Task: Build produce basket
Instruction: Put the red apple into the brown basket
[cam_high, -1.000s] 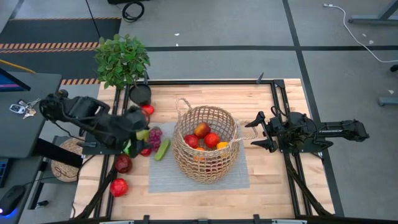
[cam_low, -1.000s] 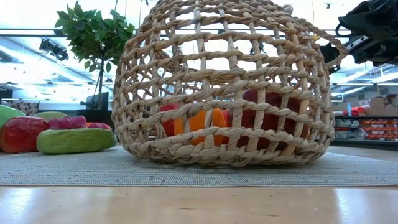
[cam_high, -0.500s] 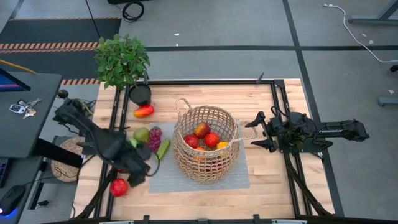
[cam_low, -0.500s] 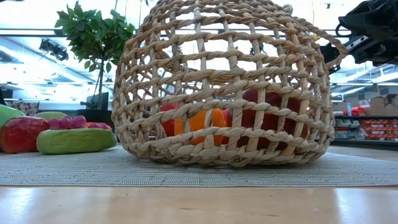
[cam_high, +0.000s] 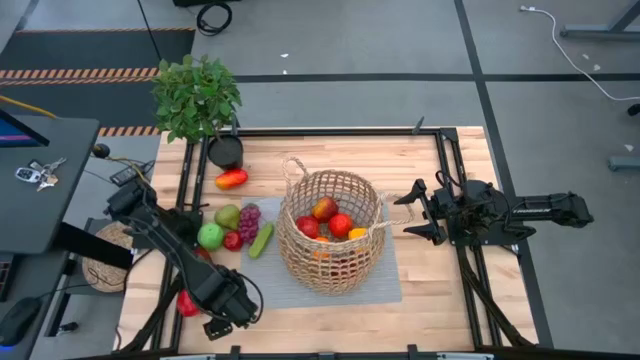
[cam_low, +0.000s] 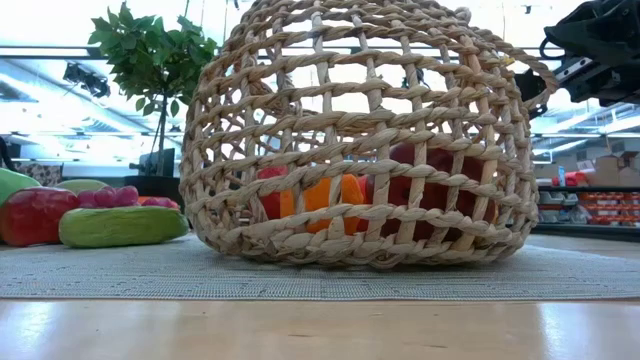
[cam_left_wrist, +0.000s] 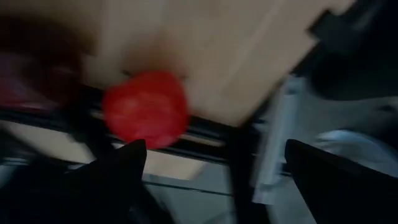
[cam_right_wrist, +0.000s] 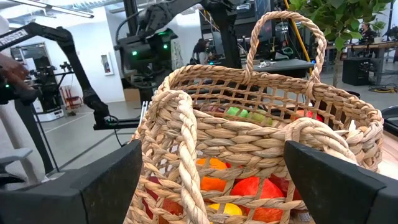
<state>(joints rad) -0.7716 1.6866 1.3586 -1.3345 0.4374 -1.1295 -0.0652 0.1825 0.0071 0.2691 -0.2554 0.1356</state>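
The left hand (cam_high: 225, 322), released, is hovering over a round red apple (cam_left_wrist: 145, 117) at the bench's near-left edge, well apart from the large tan wicker basket (cam_high: 331, 232); a clumsy approach risks knocking it off. The right hand (cam_high: 410, 213) is waiting released beside the basket.

The table is evenly and brightly lit from overhead in the high view, with only soft, short shadows cast beside the large round tan wicker basket (cam_high: 331, 229). In the low view the room behind is washed out by bright ceiling lights, and the basket weave is seen partly against that glare. The left wrist view is heavily smeared by motion blur; a round red fruit (cam_left_wrist: 146, 109) is rendered without sharp edges. The right wrist view is sharp up close.
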